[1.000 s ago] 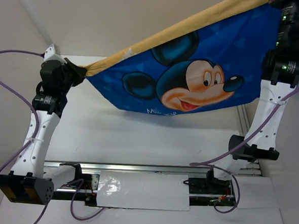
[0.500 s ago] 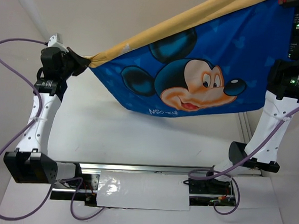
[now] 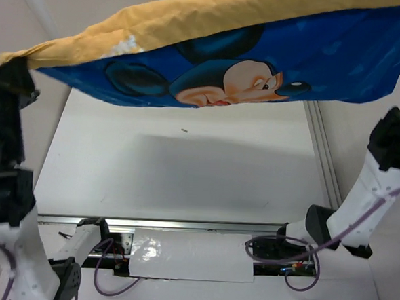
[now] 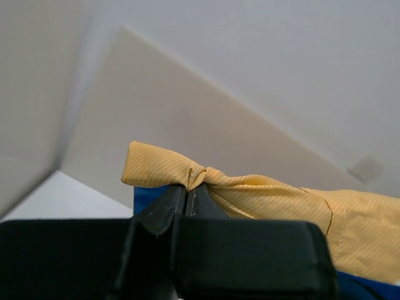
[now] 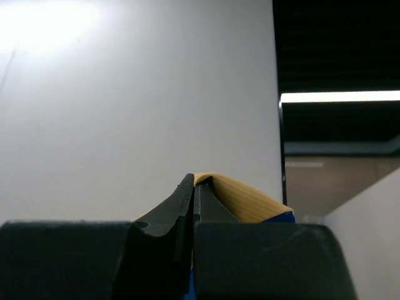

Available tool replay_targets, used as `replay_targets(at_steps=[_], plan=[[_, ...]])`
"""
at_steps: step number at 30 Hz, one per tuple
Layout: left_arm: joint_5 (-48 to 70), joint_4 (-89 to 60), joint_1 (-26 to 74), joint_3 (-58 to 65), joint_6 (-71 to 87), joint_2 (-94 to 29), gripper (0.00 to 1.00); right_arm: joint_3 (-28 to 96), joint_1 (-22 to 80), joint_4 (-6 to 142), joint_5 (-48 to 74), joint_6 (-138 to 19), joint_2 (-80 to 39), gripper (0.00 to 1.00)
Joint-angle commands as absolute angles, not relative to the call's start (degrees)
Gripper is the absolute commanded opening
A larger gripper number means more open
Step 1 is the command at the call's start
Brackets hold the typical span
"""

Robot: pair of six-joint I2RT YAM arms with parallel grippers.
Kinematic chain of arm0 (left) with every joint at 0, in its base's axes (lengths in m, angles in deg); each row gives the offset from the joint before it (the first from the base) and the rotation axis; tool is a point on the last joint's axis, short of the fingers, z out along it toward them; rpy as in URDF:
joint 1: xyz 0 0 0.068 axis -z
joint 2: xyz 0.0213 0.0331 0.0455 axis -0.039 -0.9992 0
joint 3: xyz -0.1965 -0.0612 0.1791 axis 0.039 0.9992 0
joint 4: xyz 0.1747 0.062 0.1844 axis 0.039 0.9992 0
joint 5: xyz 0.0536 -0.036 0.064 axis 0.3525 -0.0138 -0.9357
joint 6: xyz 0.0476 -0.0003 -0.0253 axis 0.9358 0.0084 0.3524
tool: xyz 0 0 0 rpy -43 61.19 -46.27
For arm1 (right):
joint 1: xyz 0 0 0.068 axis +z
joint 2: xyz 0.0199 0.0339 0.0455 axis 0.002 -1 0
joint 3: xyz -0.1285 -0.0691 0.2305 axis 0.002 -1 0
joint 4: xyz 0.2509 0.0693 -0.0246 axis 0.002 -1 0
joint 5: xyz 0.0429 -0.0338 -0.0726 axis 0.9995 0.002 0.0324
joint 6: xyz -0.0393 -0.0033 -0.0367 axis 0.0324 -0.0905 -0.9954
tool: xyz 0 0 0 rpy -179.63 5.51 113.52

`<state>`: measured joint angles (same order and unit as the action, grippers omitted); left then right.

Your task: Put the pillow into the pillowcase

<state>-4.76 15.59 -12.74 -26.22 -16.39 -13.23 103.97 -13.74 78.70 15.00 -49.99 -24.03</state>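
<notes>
The pillowcase (image 3: 314, 55) hangs stretched high across the top external view, mustard-orange along the top, royal blue with a Mickey Mouse face below. My left gripper (image 4: 187, 187) is shut on its bunched orange corner (image 4: 250, 190) at the left end (image 3: 15, 60). My right gripper (image 5: 195, 184) is shut on the other orange corner (image 5: 240, 197); that end is out of the top view at the upper right. The pillowcase looks plump between them, but no pillow shows.
The white table (image 3: 185, 169) lies far below the cloth. A metal rail (image 3: 195, 224) runs along its near edge, another rail (image 3: 318, 157) up its right side. Purple cables (image 3: 295, 254) loop by the arm bases.
Both arms have lifted the pillowcase much higher and toward the camera. The left end rose most, so the cloth now spans nearly level across the top of the view.
</notes>
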Motion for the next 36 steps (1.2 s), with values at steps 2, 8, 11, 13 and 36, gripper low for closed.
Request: replay_targets(at_steps=[2,8,11,13,36], plan=[[-20.4,23.0,-13.1,-31.5,-10.7,-10.3,0.0,107.5,-11.7,92.4,7.0,-57.7,-13.2,0.0],[-25.8,29.6,-13.1,-36.2,-10.3,-18.4,0.0,107.0,-9.9,94.4,4.7,-59.1,-12.0,0.0],[-29.1,33.0,-13.7,-36.7,-11.3,-21.0,0.0,106.4,-10.5,95.0,4.7,-59.1,-11.5,0.0],[-30.4,33.1,-13.7,-37.5,-10.0,-21.0,0.0,106.4,-10.5,94.5,4.1,-59.1,-11.5,0.0],[-16.0,9.9,-14.7,-17.0,-10.0,-52.5,0.0,36.9,-5.3,88.3,-2.1,-51.4,-22.1,0.05]])
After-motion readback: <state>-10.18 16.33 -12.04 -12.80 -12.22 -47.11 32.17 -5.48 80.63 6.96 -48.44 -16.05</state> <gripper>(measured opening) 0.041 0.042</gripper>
